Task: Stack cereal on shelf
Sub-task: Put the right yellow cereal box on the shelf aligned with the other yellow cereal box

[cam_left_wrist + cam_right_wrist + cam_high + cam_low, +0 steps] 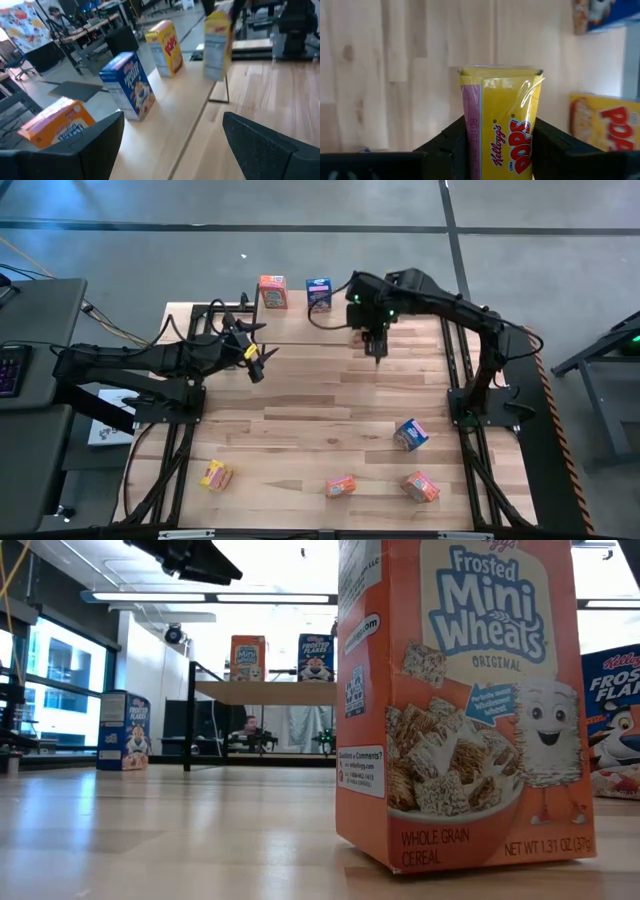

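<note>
Yellow cereal box (502,125) in right gripper (497,145), above shelf (165,135)

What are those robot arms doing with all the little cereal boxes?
They are putting cereal on a shelf. The right gripper is shut on a yellow Corn Pops box and holds it above the far part of the table. The left gripper is open and empty, near the shelf. An orange box and a blue box stand on the shelf. Four more wait along the table's near side.

Bright ceiling strip lights (200,597) glare; left wrist view blurred, perhaps by motion.
</note>
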Robot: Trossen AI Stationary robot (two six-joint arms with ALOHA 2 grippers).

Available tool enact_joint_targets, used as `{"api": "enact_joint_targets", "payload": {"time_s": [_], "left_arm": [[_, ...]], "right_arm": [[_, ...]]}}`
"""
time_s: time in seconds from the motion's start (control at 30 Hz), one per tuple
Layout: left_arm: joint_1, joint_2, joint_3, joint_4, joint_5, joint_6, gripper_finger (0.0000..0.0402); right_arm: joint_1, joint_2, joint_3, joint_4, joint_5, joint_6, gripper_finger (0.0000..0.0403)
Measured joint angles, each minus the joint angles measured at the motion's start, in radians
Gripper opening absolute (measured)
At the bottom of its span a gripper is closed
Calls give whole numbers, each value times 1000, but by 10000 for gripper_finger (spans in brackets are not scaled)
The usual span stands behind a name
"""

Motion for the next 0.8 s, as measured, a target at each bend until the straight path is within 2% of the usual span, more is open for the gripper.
{"api": "enact_joint_targets", "payload": {"time_s": [0.3,0.8], "left_arm": [[7,0,0,113,-77,54,330],[150,0,0,145,-78,68,330]], "right_arm": [[-130,0,0,3,-36,-113,149],[-229,0,0,39,-74,-187,149]]}}
